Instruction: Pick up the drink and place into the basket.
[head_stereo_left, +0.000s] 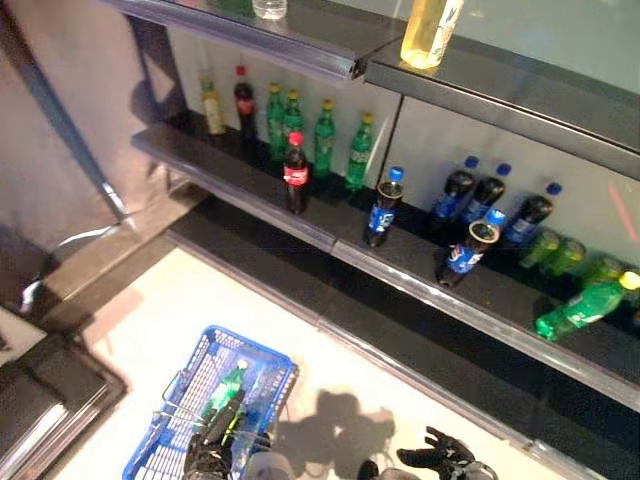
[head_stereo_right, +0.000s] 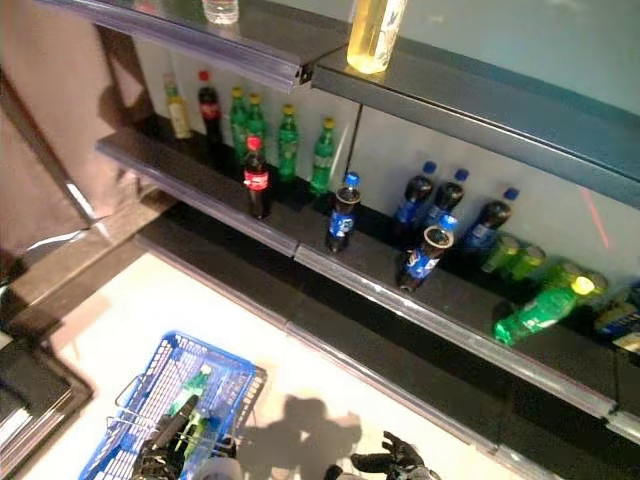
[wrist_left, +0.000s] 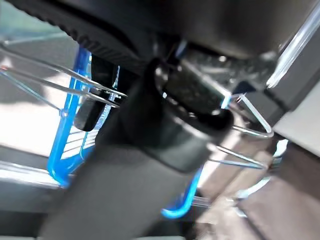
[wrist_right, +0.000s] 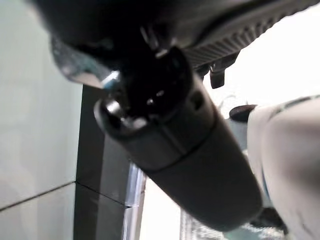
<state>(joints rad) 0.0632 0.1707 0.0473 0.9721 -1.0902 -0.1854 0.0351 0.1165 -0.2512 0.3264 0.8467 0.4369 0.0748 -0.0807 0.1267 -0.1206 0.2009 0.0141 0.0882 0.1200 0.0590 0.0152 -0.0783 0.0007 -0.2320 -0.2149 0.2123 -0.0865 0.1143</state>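
The blue basket (head_stereo_left: 262, 352) hangs low at the front left, off the pale floor. My left hand (head_stereo_left: 212, 448) is shut on its thin wire handles (wrist_left: 95, 92). A green bottle (head_stereo_left: 228, 385) lies inside the basket. My right hand (head_stereo_left: 440, 458) is low at the front, right of the basket, with fingers spread and holding nothing. Drinks stand on the dark shelf (head_stereo_left: 330, 240) ahead: a red-capped cola bottle (head_stereo_left: 295, 172) and a blue-capped dark bottle (head_stereo_left: 383, 207) near its front edge.
Green bottles (head_stereo_left: 322, 137) stand at the back of the shelf, more blue-capped dark bottles (head_stereo_left: 480, 205) to the right. A green bottle (head_stereo_left: 585, 305) stands at far right. A yellow drink (head_stereo_left: 430, 30) stands on the upper shelf. A lower ledge (head_stereo_left: 400, 350) juts out.
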